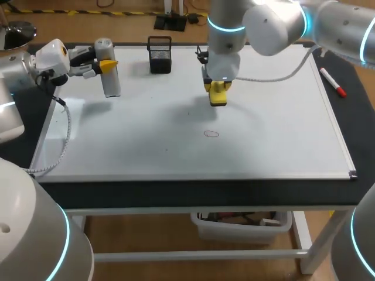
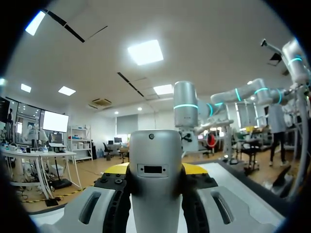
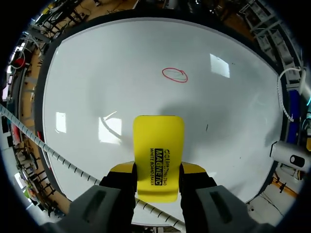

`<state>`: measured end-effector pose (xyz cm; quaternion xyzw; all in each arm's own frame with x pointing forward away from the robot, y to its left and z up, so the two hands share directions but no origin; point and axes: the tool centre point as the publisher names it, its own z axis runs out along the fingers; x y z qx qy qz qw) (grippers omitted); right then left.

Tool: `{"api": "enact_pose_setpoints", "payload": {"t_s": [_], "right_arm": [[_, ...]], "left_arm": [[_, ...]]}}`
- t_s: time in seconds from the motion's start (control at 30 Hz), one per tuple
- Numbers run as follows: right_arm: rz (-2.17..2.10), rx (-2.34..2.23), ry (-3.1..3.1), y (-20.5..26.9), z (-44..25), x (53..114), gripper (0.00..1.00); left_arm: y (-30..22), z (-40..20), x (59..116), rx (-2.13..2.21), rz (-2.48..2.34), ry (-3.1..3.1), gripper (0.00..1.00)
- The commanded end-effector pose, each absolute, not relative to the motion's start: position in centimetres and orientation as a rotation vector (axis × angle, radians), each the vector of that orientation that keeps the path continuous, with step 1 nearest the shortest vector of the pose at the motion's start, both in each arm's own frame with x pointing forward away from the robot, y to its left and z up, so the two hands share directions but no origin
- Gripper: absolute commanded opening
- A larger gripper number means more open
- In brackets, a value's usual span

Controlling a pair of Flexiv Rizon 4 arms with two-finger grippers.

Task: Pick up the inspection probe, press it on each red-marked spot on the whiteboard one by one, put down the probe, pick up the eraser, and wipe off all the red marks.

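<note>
Yellow eraser (image 1: 218,95) pinched from both sides between the fingers of the right gripper (image 1: 218,88), long side pointing down toward the whiteboard (image 1: 176,152). Sits over the far middle of the board; its lower edge is clear of the surface. Nearer than the eraser and apart from it, one red mark (image 1: 211,133), a small drawn oval near the board's centre. In the right wrist view, same eraser (image 3: 158,155) sticking out ahead of the right gripper (image 3: 157,168), with the red mark (image 3: 175,75) farther ahead on the whiteboard (image 3: 97,73). Over at the far left of the board, grey inspection probe (image 1: 109,76) upright and clamped around its middle by the left gripper (image 1: 108,63); cannot tell whether its foot rests on the board. In the left wrist view, probe (image 2: 155,174) filling the gap of the left gripper (image 2: 155,169), yellow tips against both its sides. Between the two arms at the far edge, a black mesh holder (image 1: 159,54). Off the board's right edge, on the dark table, a red marker (image 1: 332,81).
</note>
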<state>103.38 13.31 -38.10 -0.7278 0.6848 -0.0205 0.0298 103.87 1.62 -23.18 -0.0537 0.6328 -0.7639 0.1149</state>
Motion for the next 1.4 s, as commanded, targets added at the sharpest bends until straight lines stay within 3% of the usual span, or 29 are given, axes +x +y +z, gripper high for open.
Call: {"api": "enact_pose_setpoints", "payload": {"t_s": [0.03, 0.67, 1.4], "right_arm": [[-0.020, -2.259, 2.118, 14.5, -39.2, 104.5, 0.00], [0.043, -2.290, 2.123, 15.3, -41.6, 105.9, 0.00], [0.050, -2.247, 2.238, 12.6, -43.3, 106.2, 0.00]], "left_arm": [[1.5, -23.1, 103.7, -0.160, -2.235, 1.850, 0.00], [1.5, -23.1, 103.7, -0.160, -2.235, 1.850, 0.00], [1.5, -23.1, 103.7, -0.160, -2.235, 1.850, 0.00]]}}
